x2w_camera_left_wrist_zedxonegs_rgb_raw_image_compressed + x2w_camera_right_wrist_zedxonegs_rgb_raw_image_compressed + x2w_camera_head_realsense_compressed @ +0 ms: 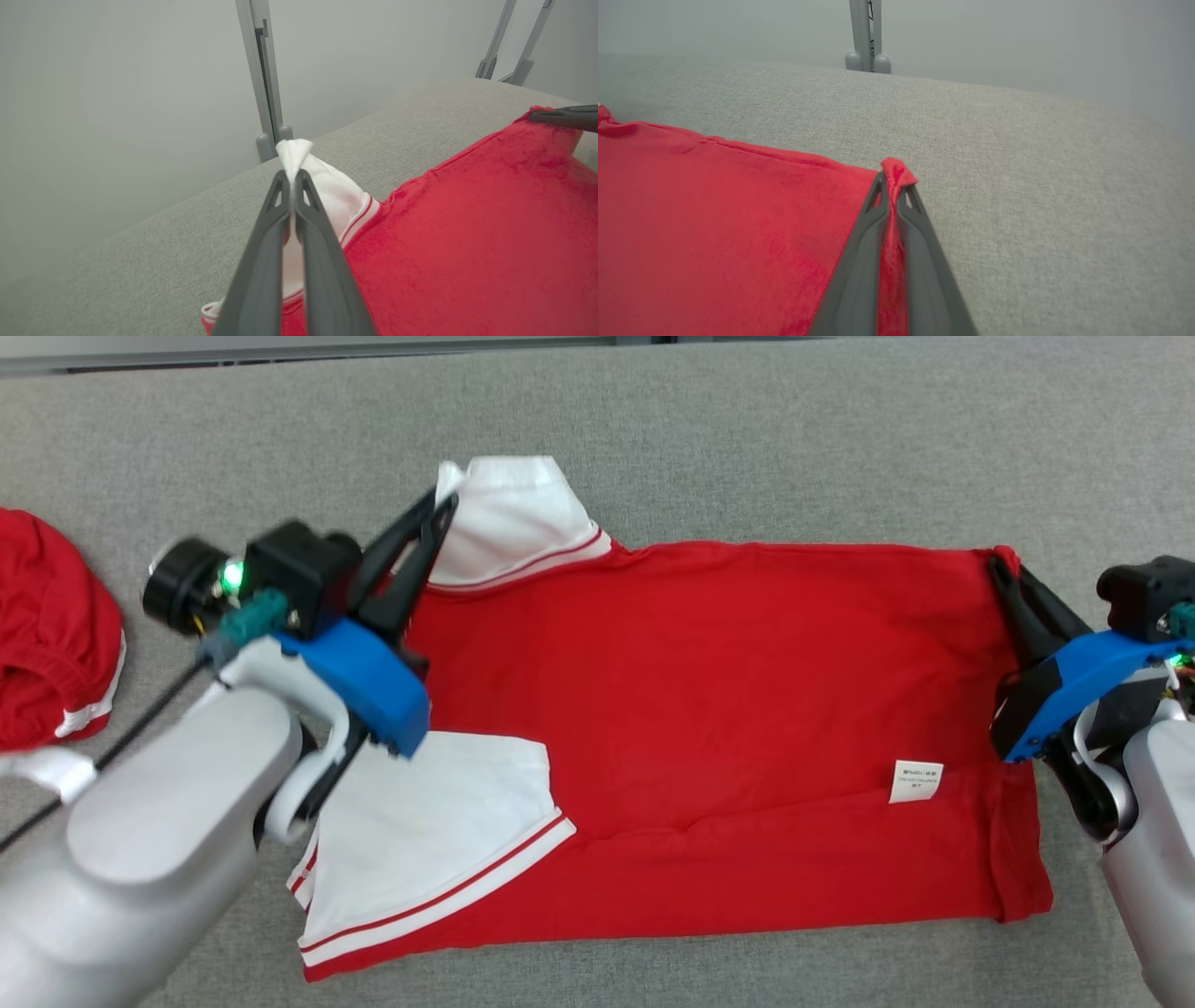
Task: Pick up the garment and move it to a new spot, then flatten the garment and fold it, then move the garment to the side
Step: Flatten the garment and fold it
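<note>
We've got the right gripper (893,185) clamped on a red corner of the garment (714,219), cloth laid out toward nine o'clock on the grey surface (1041,186).

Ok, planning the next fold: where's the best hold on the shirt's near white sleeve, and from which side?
Probably the near sleeve at its striped cuff's outer corner, coming from the robot's own side. The sleeve lies flat, and that corner sits at the shirt's edge on the grey table, so a finger could slip under.
</note>
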Robot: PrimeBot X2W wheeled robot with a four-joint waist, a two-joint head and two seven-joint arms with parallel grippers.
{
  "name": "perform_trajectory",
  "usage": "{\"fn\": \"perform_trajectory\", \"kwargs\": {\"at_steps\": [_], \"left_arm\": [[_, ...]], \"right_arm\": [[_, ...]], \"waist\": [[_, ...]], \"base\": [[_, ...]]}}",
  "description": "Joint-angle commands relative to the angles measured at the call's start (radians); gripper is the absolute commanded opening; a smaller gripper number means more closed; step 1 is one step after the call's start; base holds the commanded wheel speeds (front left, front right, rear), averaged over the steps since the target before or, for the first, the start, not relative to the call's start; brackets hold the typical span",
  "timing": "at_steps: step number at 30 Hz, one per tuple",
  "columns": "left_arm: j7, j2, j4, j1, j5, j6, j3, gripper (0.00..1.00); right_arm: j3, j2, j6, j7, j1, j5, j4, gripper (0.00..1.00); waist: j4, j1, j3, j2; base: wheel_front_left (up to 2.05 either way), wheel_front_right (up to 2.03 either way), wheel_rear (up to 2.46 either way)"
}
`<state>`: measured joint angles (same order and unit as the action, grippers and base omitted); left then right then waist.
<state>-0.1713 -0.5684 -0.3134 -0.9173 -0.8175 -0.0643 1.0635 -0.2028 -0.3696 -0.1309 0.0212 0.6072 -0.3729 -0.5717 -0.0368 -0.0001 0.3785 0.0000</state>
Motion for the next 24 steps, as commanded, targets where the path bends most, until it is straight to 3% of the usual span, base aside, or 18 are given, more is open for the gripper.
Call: {"fn": "perform_trajectory", "kwargs": {"at_steps": [1, 12, 16, 24], "left_arm": [[0.003, -0.029, 0.064, 0.047, -0.002, -0.038, -0.001, 0.0], [-0.014, -0.139, 0.303, 0.24, -0.026, -0.2, -0.002, 0.0], [-0.026, -0.154, 0.339, 0.292, -0.046, -0.234, -0.009, 0.0], [-0.053, -0.157, 0.343, 0.376, -0.076, -0.262, -0.013, 0.0]], "right_arm": [[0.007, 0.007, 0.0, 0.018, -0.026, 0.005, -0.003, 0.0], [0.019, 0.017, 0.0, 0.08, -0.109, 0.003, -0.01, 0.0], [0.022, 0.024, 0.0, 0.098, -0.13, 0.008, -0.012, 0.0], [0.021, 0.036, 0.0, 0.141, -0.177, -0.003, -0.02, 0.0]], "waist": [[-0.001, 0.0001, -0.011, 0.0], [0.007, 0.0001, -0.054, 0.0], [0.011, 0.0001, -0.064, 0.0], [0.011, 0.0001, -0.097, 0.0]], "base": [[0.0, 0.0, 0.0], [0.0, 0.0, 0.0], [0.0, 0.0, 0.0], [0.0, 0.0, 0.0]]}}
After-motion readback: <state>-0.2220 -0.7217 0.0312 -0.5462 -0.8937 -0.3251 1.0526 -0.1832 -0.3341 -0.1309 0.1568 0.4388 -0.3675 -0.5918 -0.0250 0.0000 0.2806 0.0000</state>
